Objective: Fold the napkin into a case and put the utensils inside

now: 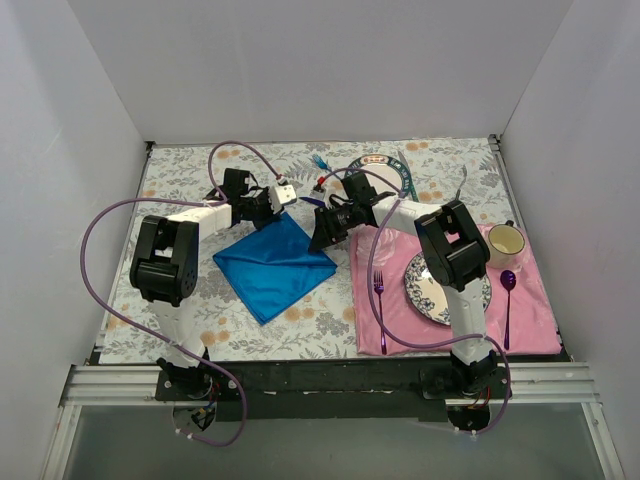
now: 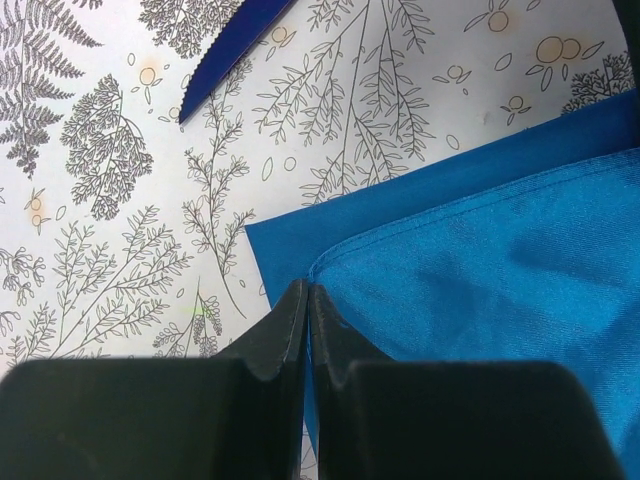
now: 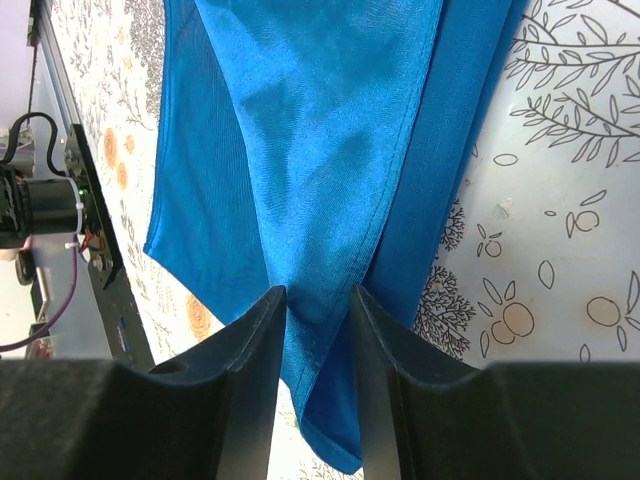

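The blue napkin (image 1: 275, 265) lies folded as a diamond on the floral tablecloth. At its far corner my left gripper (image 1: 278, 212) is shut, and the left wrist view shows the left gripper (image 2: 308, 290) pinching the edge of the napkin (image 2: 480, 260). My right gripper (image 1: 320, 238) is at the napkin's right corner. In the right wrist view the right gripper (image 3: 318, 295) is open, straddling a raised fold of the napkin (image 3: 320, 150). The light-blue fork (image 1: 320, 162) lies at the back. The dark knife (image 2: 225, 55) shows its blade tip beyond the cloth.
A pink placemat (image 1: 540, 300) on the right carries a patterned plate (image 1: 425, 275), a cup (image 1: 505, 240), a magenta fork (image 1: 379, 290) and a purple spoon (image 1: 508, 285). Another patterned plate (image 1: 385, 170) and a teal knife (image 1: 403, 168) sit at the back.
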